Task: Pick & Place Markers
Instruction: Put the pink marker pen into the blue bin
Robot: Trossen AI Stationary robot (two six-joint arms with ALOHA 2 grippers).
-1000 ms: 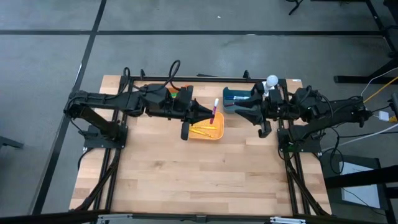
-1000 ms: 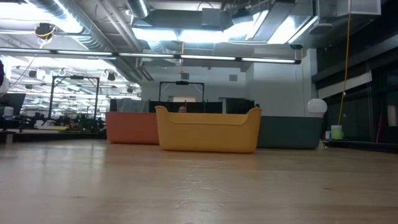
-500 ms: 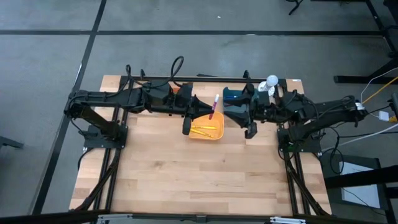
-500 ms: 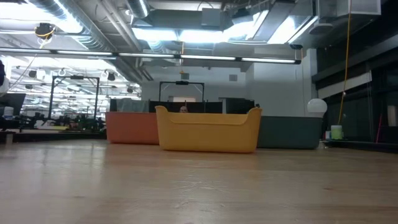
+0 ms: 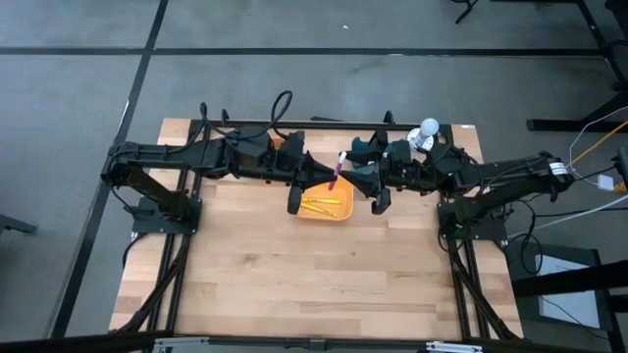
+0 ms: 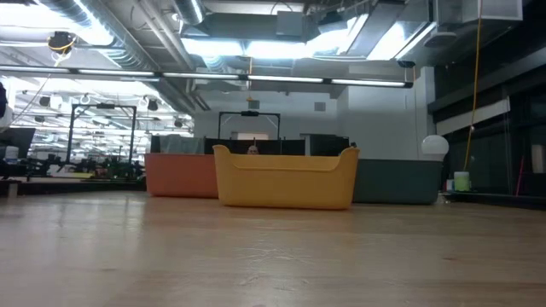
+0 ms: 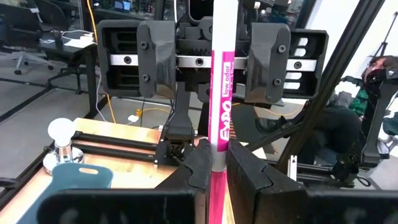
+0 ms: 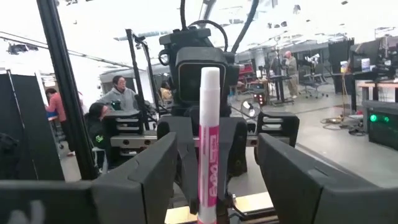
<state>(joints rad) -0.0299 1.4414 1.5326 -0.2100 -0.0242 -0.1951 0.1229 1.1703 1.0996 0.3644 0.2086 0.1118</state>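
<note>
Over the wooden worktop [image 5: 324, 265], above the yellow bin [image 5: 345, 210], the left claw [image 7: 214, 167] pinches a pink marker [image 5: 337, 170] upright while the right claw [image 8: 214, 171] sits wide open around it, gripping nothing. This looks like a handover. For a clean pass, the right claw should close squarely on the barrel before the left lets go.
</note>
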